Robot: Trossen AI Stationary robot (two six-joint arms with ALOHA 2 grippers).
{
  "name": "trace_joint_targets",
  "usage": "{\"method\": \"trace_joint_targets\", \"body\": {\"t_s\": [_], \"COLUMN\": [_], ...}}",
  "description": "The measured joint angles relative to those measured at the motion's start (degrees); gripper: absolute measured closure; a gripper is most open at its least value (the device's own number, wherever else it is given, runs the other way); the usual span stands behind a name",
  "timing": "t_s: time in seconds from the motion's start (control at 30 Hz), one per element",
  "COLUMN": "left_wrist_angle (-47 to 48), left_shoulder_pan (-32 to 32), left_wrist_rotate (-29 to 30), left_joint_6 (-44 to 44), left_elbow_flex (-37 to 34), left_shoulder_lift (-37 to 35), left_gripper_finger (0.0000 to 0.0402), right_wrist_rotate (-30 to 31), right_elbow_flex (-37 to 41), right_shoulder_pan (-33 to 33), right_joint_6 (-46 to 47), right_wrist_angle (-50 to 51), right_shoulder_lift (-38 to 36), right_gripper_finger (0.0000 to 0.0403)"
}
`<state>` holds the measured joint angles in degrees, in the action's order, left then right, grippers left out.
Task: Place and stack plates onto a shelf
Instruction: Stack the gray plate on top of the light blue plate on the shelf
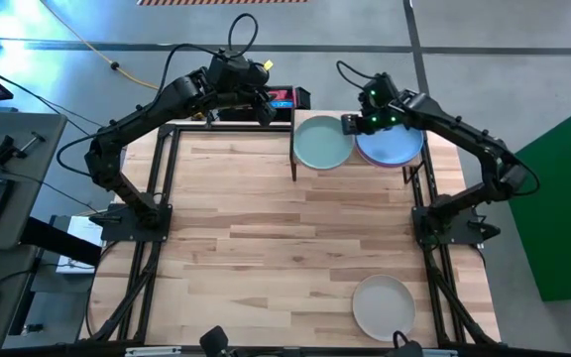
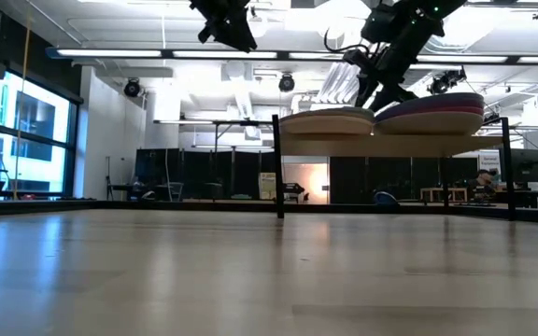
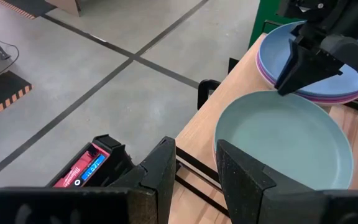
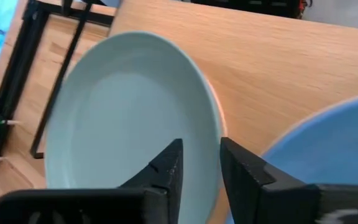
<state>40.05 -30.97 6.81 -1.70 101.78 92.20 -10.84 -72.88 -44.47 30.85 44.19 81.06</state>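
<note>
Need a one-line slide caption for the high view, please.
Right hand hovers between mint plate and blue-topped stack on shelf; beige plate waits.

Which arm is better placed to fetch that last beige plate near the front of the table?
Probably the right. The beige plate lies on that arm's side, while the left gripper hangs beyond the far edge.

The small light-wood shelf (image 1: 360, 164) is almost wholly covered by its plate stacks in the high view's upper middle. Beneath the round matte mint green plate (image 1: 322, 142) and round matte blue plate (image 1: 390, 146), lower plates show only thin edges. The round beige plate (image 1: 384, 305) near the bottom edge is partly covered by a dark mount.
</note>
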Motion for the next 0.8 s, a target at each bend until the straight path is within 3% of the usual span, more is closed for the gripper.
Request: {"method": "trace_joint_targets", "body": {"t_s": [0.3,0.6,0.8], "left_wrist_angle": [0.45,7.94,14.46], "left_shoulder_pan": [0.02,2.44,4.74], "left_wrist_rotate": [-1.33,-3.99,-4.10], "left_joint_6": [-0.97,-1.93,-4.21], "left_elbow_flex": [0.00,-0.08,-3.62], "left_shoulder_lift": [0.00,0.00,-0.24], "left_gripper_finger": [0.0298,0.0298,0.0298], "right_wrist_rotate": [-2.05,-2.93,-2.43], "right_elbow_flex": [-3.75,-16.32,-17.12], "right_shoulder_pan": [0.35,4.02,12.48], "right_joint_6": [-0.35,-7.52,-11.15], "right_wrist_angle": [1.39,17.94,30.39], "right_shoulder_lift": [-0.01,-0.15,-1.20], "right_gripper_finger": [0.0304,0.0304,0.0304]}}
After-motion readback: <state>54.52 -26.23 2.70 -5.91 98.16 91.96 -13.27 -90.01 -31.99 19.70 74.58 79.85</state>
